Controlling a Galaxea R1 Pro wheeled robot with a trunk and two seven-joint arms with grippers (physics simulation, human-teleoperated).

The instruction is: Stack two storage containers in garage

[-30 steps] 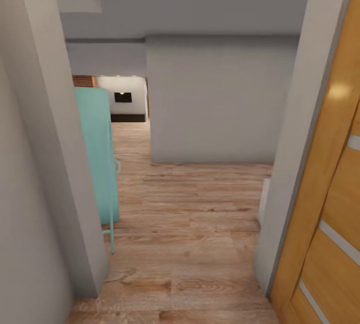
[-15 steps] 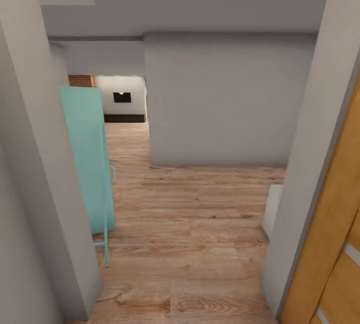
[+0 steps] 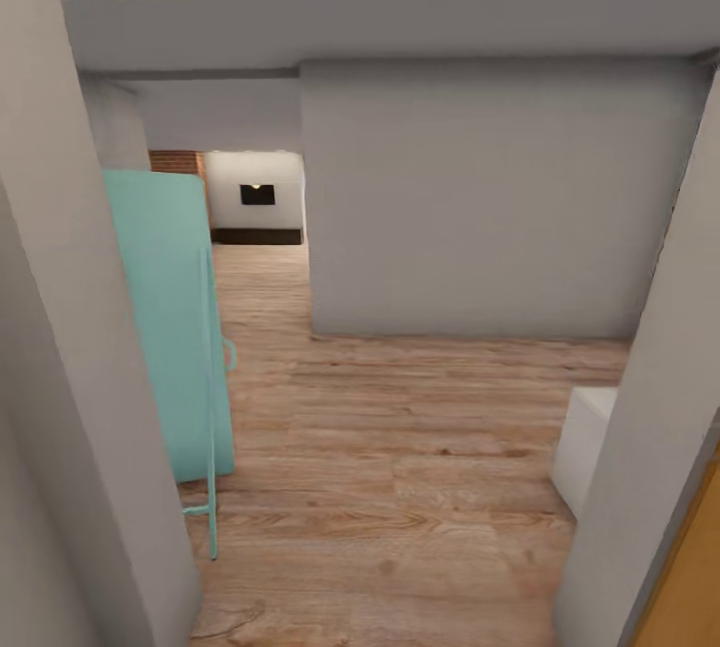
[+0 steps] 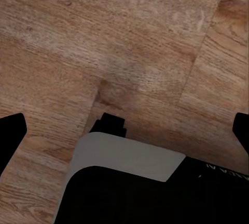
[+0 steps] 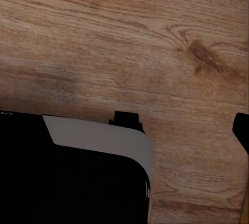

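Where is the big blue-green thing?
In the head view, the blue-green panel stands on the wood floor at the left, just past the near grey wall.

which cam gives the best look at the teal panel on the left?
Head view: the teal panel stands upright beside the near wall, with a thin teal frame at its edge. Both wrist views look down at wood plank floor and parts of the robot's own body.

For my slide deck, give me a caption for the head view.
Hallway with wood floor, teal panel at left, distant brick and dark screen.
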